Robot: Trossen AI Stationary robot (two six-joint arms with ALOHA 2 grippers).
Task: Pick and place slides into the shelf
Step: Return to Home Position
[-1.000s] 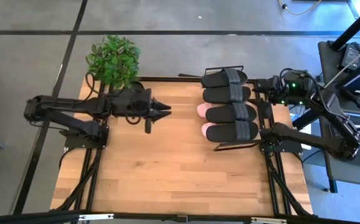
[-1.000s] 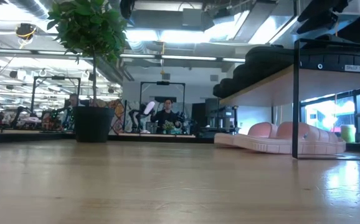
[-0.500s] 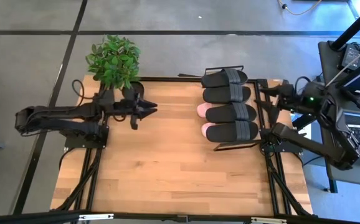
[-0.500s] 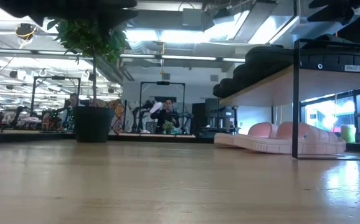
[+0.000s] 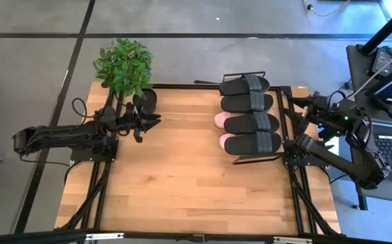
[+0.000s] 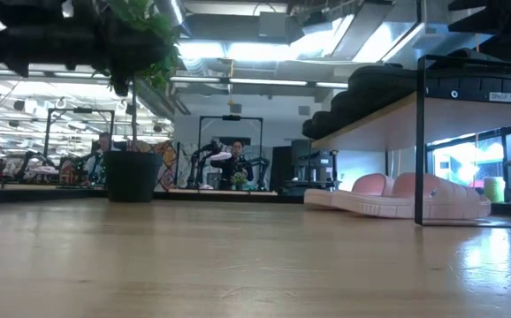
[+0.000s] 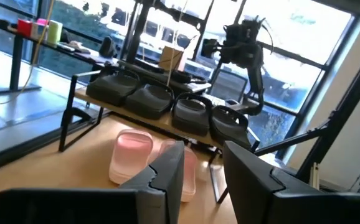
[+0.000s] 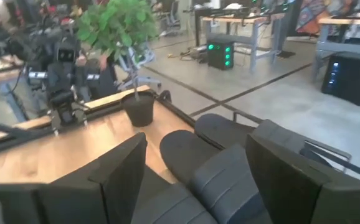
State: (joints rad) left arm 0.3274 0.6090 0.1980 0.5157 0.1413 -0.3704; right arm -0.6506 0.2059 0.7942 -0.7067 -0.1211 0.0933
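At centre right of the high view, four black slides (image 5: 249, 114) are lying atop the shelf (image 5: 257, 159), with the pink slides (image 5: 220, 120) tucked beneath. The low view's right side is showing the same. In the wrist views, the left gripper (image 7: 203, 149) and the right gripper (image 8: 195, 144) are hanging with fingers apart and empty, since stowing appears complete.

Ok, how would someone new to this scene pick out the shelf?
Look at the wooden table, toward its right edge. The shelf is the small black-framed rack there, alone in carrying four black slides on top and pink slides tucked underneath.
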